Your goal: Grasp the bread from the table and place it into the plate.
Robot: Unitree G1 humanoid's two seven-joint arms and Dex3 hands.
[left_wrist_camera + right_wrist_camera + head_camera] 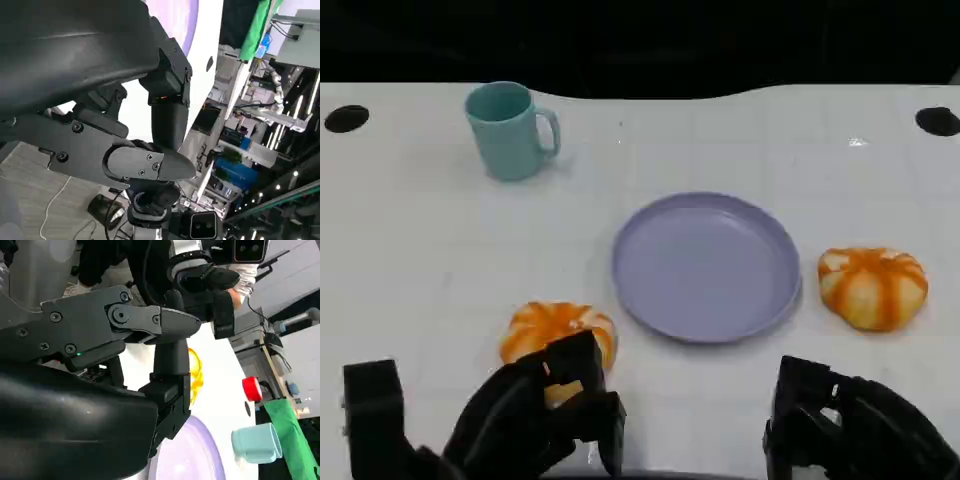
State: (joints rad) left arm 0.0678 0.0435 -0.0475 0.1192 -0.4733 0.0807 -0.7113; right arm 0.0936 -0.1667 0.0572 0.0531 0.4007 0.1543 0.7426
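Left hand (535, 415) is held short of your near bread (557, 333), fingers nearly shut, grip not yet made; right hand (850, 425) nearly shut; plate (706, 266) bare.

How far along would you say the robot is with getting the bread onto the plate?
Nothing looks finished: the purple plate holds no bread. In hand, the left hand is held above the table, short of the near bread, with no grasp made yet. Left to do: lift that bread and set it on the plate. A second bread lies right of the plate, with the right hand low and holding nothing.
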